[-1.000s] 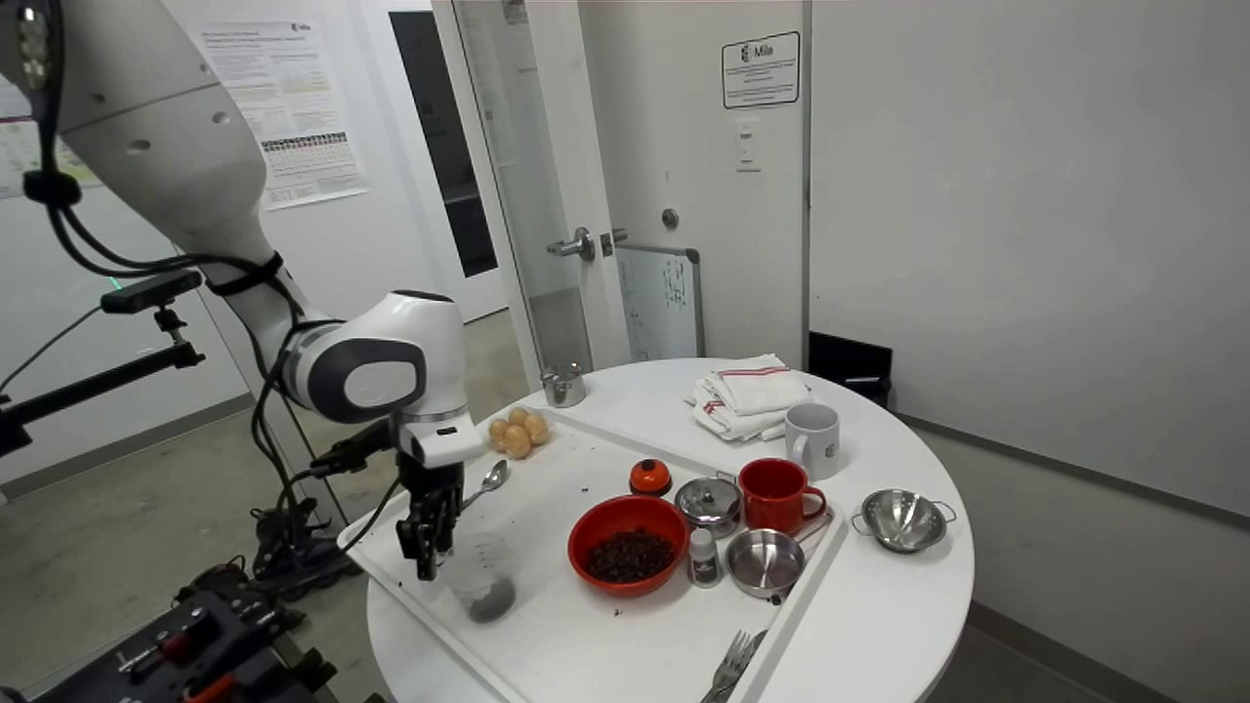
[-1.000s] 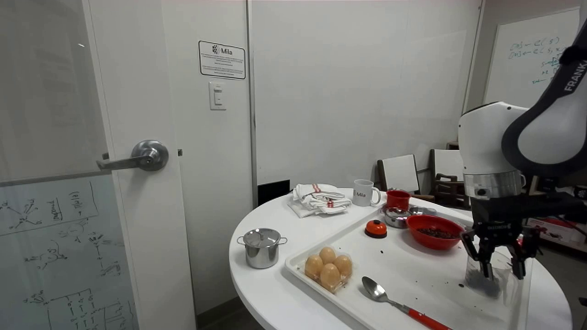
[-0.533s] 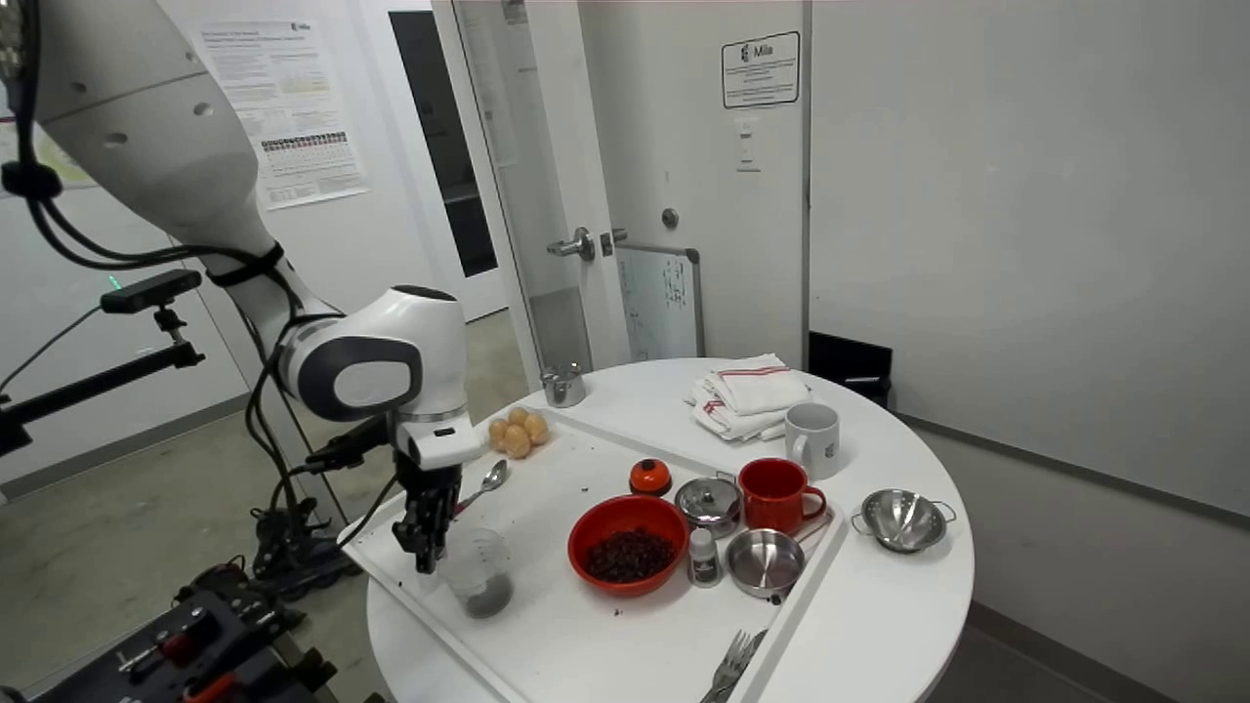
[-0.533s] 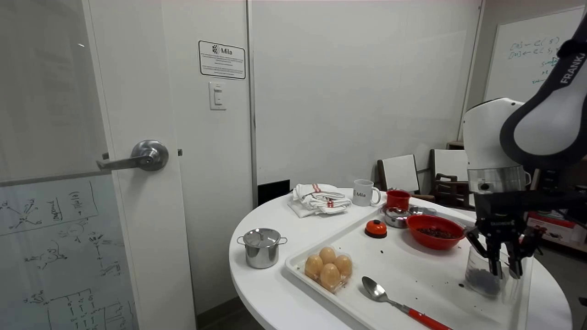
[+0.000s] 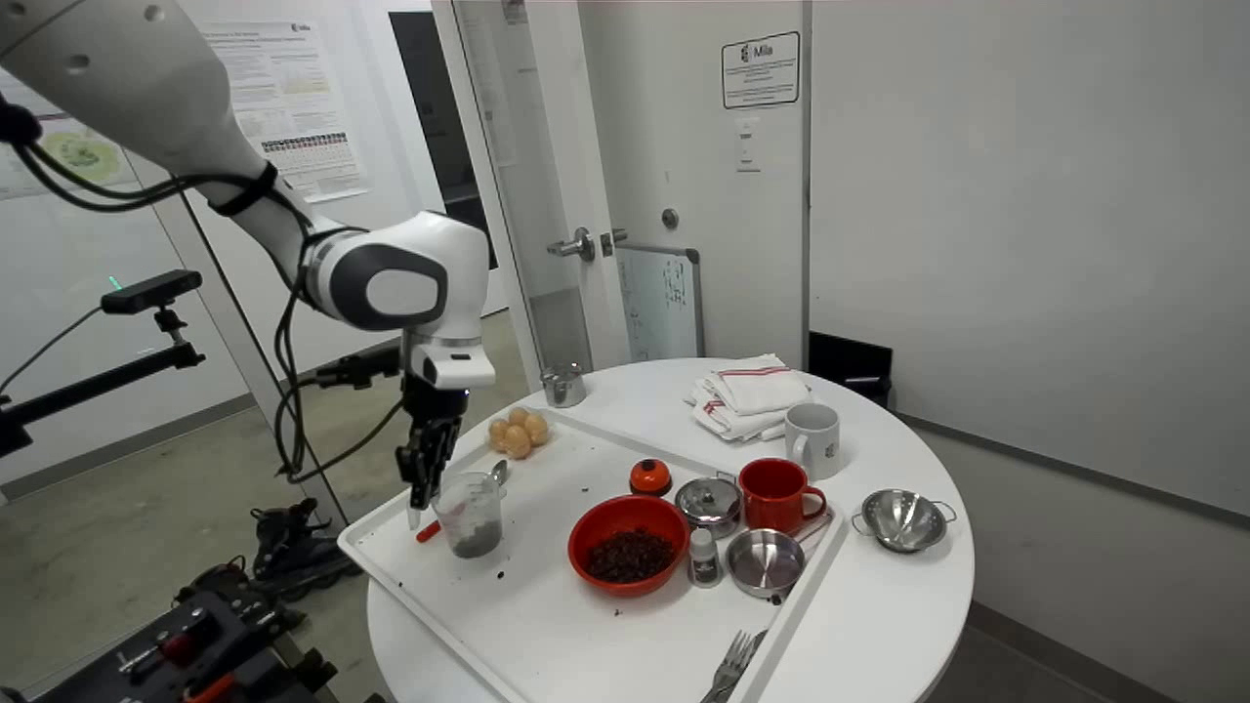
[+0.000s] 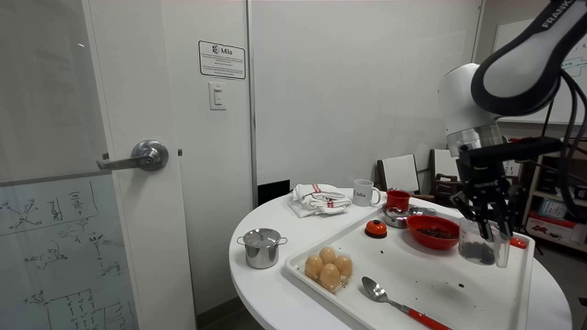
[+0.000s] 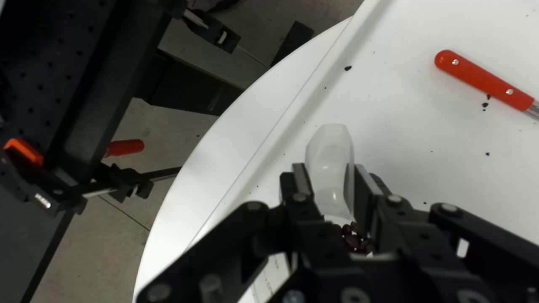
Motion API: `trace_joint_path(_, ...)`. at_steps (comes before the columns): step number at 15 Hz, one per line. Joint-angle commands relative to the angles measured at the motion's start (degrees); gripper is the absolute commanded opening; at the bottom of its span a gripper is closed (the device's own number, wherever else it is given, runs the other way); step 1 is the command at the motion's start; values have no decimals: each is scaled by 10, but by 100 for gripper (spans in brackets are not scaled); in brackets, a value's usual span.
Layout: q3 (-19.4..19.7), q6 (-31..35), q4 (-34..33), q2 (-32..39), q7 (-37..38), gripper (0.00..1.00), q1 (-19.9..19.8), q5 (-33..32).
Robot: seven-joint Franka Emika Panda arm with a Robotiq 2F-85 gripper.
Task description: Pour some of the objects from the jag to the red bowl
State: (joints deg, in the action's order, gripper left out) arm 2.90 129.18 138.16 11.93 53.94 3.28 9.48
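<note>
The jag (image 5: 474, 513), a translucent cup with dark red-brown beans (image 5: 479, 539) in its bottom, hangs above the tray, roughly upright. It also shows in an exterior view (image 6: 474, 247). My gripper (image 5: 420, 498) is shut on the jag's handle; in the wrist view the gripper (image 7: 332, 179) has the clear handle (image 7: 330, 155) between its pads, and the fingers hide most of the cup. The red bowl (image 5: 607, 519) stands on the tray to the right of the jag, with dark beans (image 5: 630, 558) in it. It shows in both exterior views (image 6: 431, 242).
The white tray (image 5: 547, 635) has a raised rim. A red-handled spoon (image 6: 422, 318) and eggs (image 6: 330, 275) lie on it. A red mug (image 5: 771, 498), steel pan (image 5: 765, 561), lidded pot (image 5: 708, 506), shaker (image 5: 703, 561) and orange-topped thing (image 5: 649, 476) stand beyond the bowl.
My gripper closed on the jag's handle, then rose with it. The jag has left the tray and moved up and slightly back. The red bowl has not moved.
</note>
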Motion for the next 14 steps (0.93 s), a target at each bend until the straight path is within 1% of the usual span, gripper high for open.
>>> trace_joint_path(1, 0, -147, -126, 30, 9, 10, -4, -30)
trace_joint_path(2, -2, -183, -158, 37, 0, 10, -6, -25)
trace_joint_path(3, -3, -119, -91, 7, 5, 28, -4, -18)
trace_joint_path(4, -2, -148, -117, 12, 5, 28, -4, -18)
trace_joint_path(6, -2, -167, -142, 21, 4, 28, -4, -18)
trace_joint_path(7, -2, -168, -144, 25, 4, 11, -4, -18)
trace_joint_path(9, -3, -199, -170, 44, -11, 11, -15, 19)
trace_joint_path(12, 9, -242, -212, 78, -18, 10, -47, 88)
trace_joint_path(14, 22, -246, -225, 91, -13, 10, -69, 124)
